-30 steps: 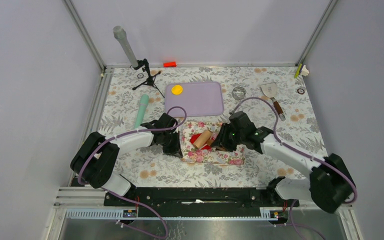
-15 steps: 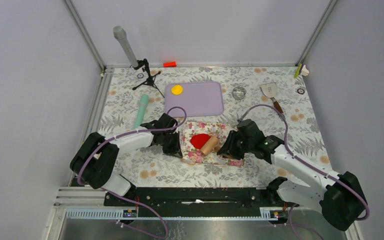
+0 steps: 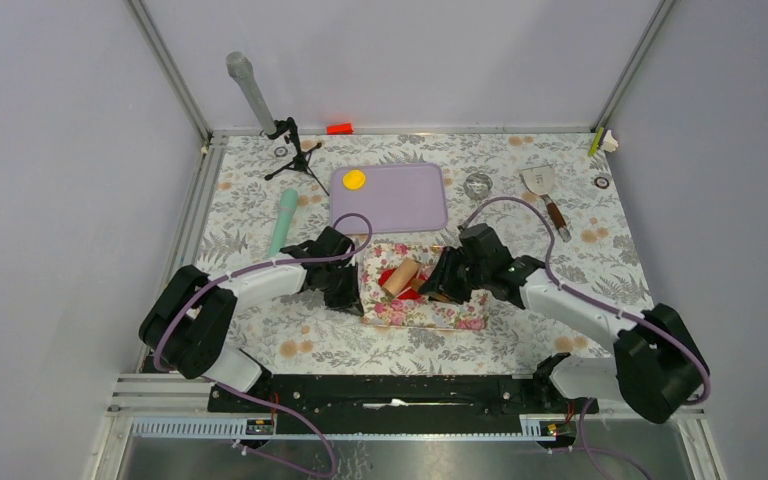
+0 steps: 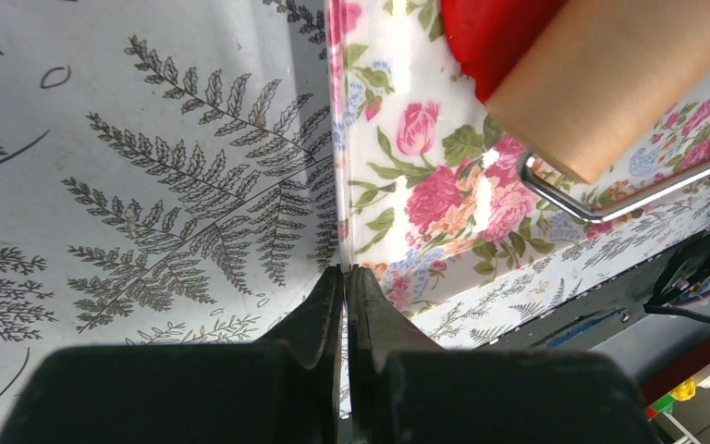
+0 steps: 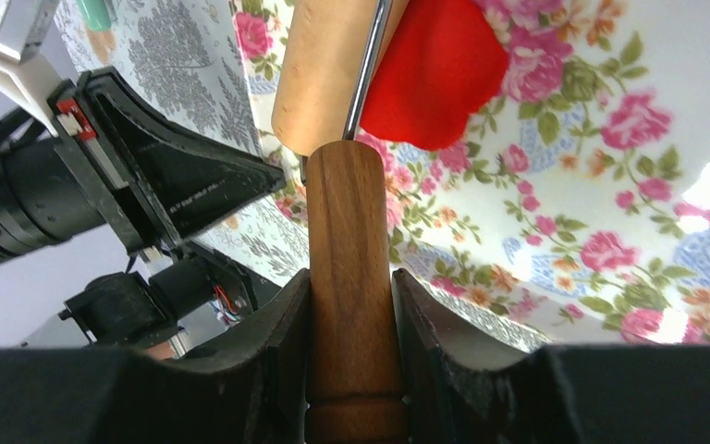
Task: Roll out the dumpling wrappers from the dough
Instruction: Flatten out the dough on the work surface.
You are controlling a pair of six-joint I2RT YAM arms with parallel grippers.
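My left pincer (image 4: 344, 273) is clenched tight, its tips at the left edge of the flowered board (image 4: 425, 194); whether they nip it I cannot tell. My right pincer (image 5: 349, 277) grasps the roller (image 5: 351, 203) by its wooden handle, the barrel lying on the red dough (image 5: 430, 79) in the board's left half. Bare board lies open toward the lower right. Only the top view shows the yellow wrapper (image 3: 354, 179) on the lilac tray (image 3: 405, 205), upper centre, well apart.

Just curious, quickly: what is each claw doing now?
Left gripper: shut, tips at the floral mat's edge.
Right gripper: closed on the roller's wooden handle.
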